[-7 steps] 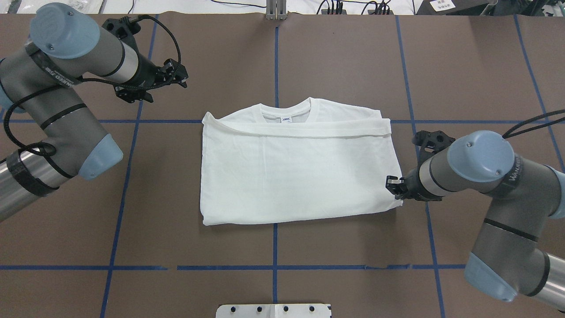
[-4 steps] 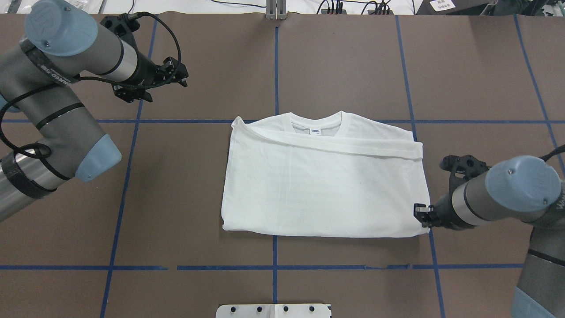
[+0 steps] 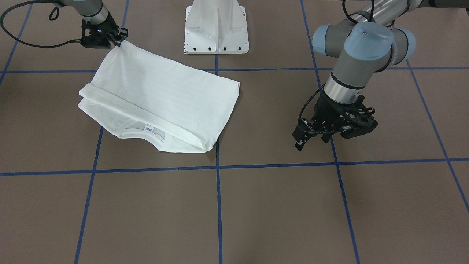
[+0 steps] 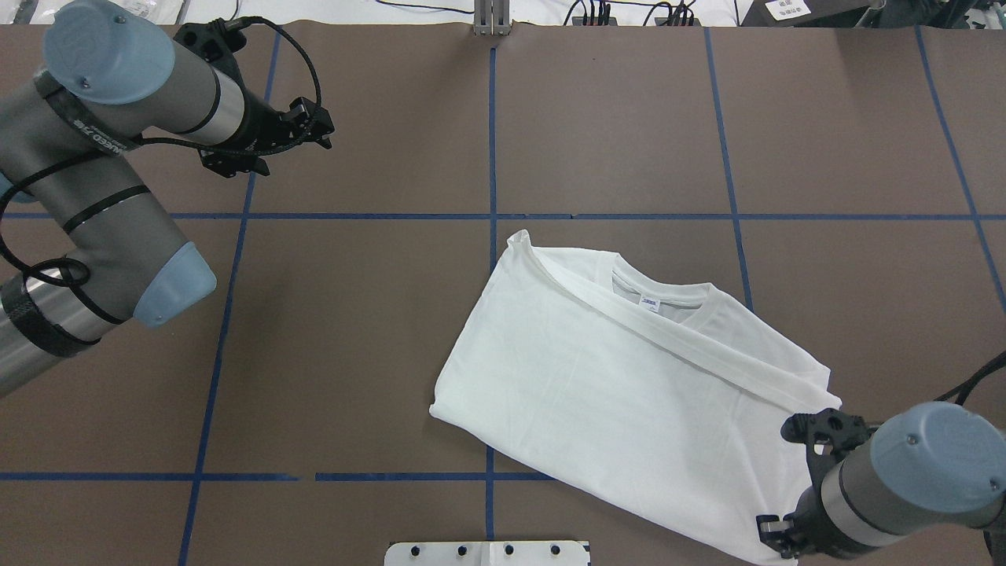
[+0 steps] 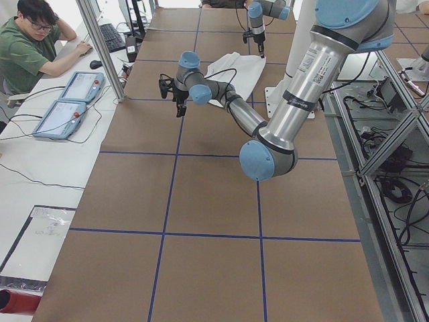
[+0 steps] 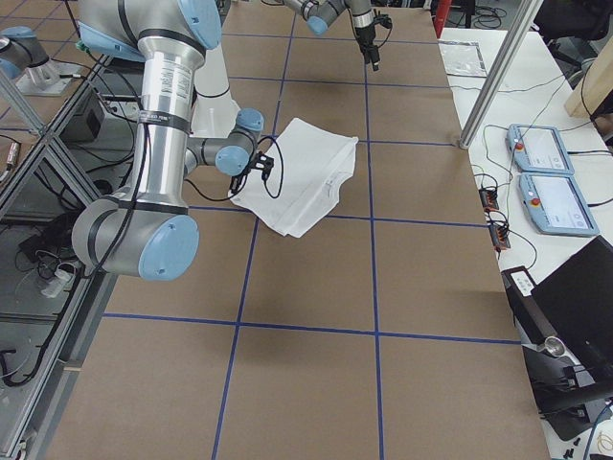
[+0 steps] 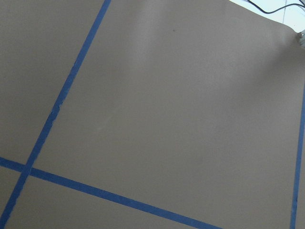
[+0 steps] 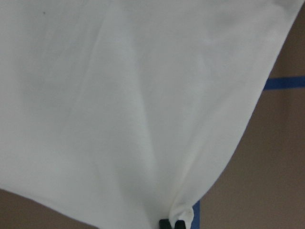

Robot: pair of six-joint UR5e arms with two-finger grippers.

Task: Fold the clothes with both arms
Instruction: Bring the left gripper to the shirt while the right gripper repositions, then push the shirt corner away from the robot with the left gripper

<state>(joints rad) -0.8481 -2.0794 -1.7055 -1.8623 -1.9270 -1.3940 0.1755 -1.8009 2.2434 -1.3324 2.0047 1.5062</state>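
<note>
The left arm (image 4: 118,86) reaches in well to the left of the white pedestal base (image 4: 487,553) and far out over the table (image 4: 613,118). Its left tool (image 4: 321,130) hangs above bare brown surface near a blue tape line (image 4: 236,259). From across the table the two black fingers look parted, with nothing between them. The camera on that wrist shows only table and tape, well away from the cloth.

The white T-shirt (image 4: 613,401) lies folded on the table, just beyond the pedestal base and mostly to its right. It sits askew to the tape grid. Its near left corner lies just out from the pedestal base, and its body slants away to the right. The ribbed collar (image 4: 682,310) faces the far side of the table from the pedestal base, with the small neck label (image 4: 651,301) showing inside it. A folded hem (image 4: 692,346) runs as a long band across the garment just below the collar. The block of black text is not visible from any side.

Right of the pedestal base, the right arm (image 4: 927,464) comes in low at the table's near edge. Its right tool (image 4: 774,541) is pinched closed on the shirt's near right corner. In that wrist's view the fabric gathers into a small bunch at the black fingertips (image 8: 165,223), and creases fan out from there across the cloth.
</note>
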